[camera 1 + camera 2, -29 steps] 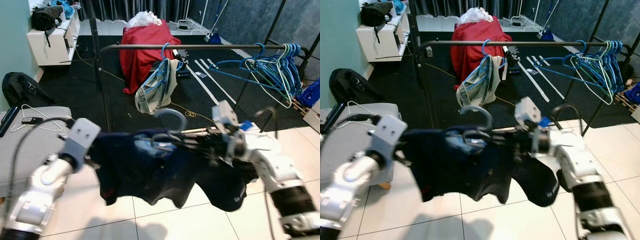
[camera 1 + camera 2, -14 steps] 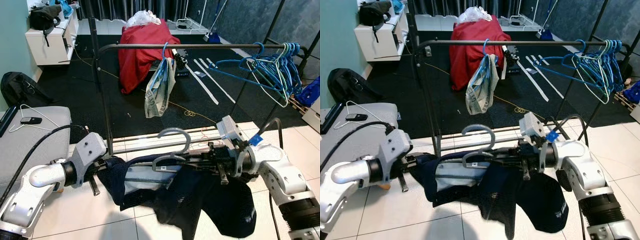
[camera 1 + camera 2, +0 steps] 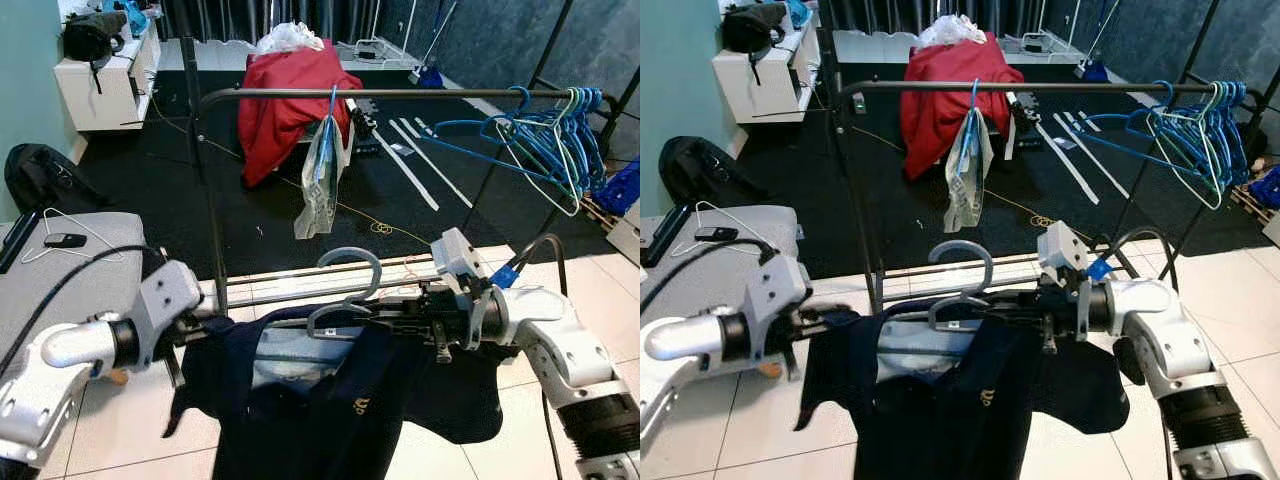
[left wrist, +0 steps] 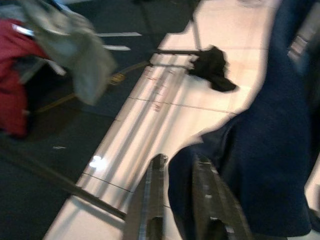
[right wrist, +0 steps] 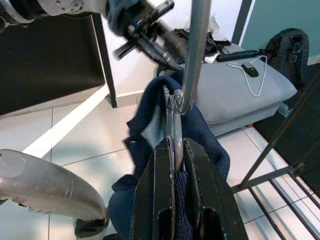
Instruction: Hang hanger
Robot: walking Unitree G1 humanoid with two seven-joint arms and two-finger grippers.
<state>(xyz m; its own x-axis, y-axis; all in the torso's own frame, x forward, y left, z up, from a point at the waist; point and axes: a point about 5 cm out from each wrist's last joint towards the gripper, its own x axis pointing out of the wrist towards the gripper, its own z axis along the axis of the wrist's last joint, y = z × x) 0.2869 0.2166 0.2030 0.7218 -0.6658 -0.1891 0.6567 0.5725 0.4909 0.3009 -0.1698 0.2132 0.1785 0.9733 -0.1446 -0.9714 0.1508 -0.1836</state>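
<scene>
A grey hanger (image 3: pixel 350 272) carries a dark navy garment (image 3: pixel 330 410), held low in front of a black clothes rail (image 3: pixel 400 94). My right gripper (image 3: pixel 405 318) is shut on the hanger's wire just below the hook (image 5: pixel 196 50), seen close up in the right wrist view. At the garment's left shoulder, my left gripper (image 3: pixel 207 326) is shut on the navy cloth, which lies between its fingers (image 4: pixel 151 200). The garment's body hangs down toward the tiled floor.
On the rail hang a blue hanger with a pale garment (image 3: pixel 322 175) and, at the right end, several blue hangers (image 3: pixel 550 130). A red-draped object (image 3: pixel 285 95) stands behind. At the left are a grey cushion seat (image 3: pixel 60 270), a black bag (image 3: pixel 40 175) and a white cabinet (image 3: pixel 100 85).
My left arm moved level while my right arm stayed almost still. The navy garment has unfolded and hangs straighter. The pale garment on the rail has swung edge-on.
</scene>
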